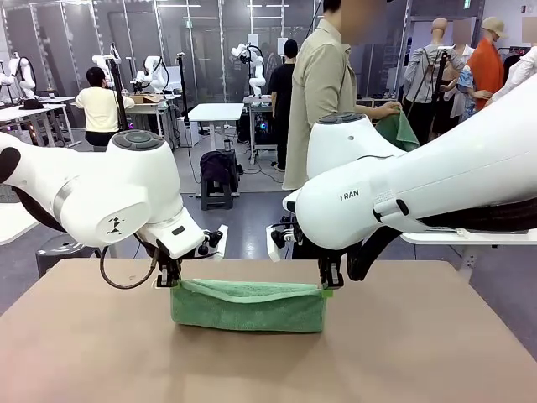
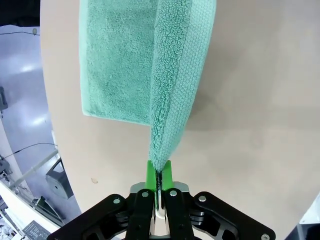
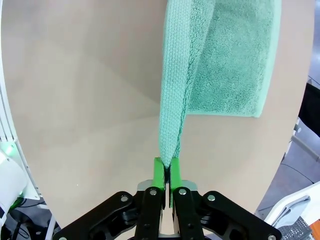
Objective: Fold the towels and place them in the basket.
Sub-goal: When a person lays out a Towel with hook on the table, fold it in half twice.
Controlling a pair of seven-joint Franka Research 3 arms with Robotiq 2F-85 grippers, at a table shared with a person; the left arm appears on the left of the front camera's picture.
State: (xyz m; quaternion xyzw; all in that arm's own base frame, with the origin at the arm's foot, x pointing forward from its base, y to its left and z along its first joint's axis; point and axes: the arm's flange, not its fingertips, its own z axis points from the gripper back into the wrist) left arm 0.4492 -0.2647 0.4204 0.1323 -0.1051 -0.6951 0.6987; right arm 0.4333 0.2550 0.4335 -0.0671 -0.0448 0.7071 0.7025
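A mint green towel (image 1: 248, 306) hangs stretched between both grippers over the far middle of the brown table (image 1: 268, 361), its lower part hanging just clear of the tabletop. My left gripper (image 1: 169, 281) is shut on the towel's left upper corner; in the left wrist view the green pads (image 2: 152, 172) pinch the towel (image 2: 170, 100) edge. My right gripper (image 1: 328, 288) is shut on the right upper corner, and the right wrist view shows its pads (image 3: 158, 172) clamped on the towel (image 3: 175, 100) edge. The basket is out of view. A person (image 1: 323, 92) beyond the table holds a darker green cloth (image 1: 399, 130).
The brown table spreads bare in front of the towel and to both sides. Behind it the floor drops away, with a black stool (image 1: 216, 178) and other tables (image 1: 216, 113) farther back. My two white arms crowd the table's far edge.
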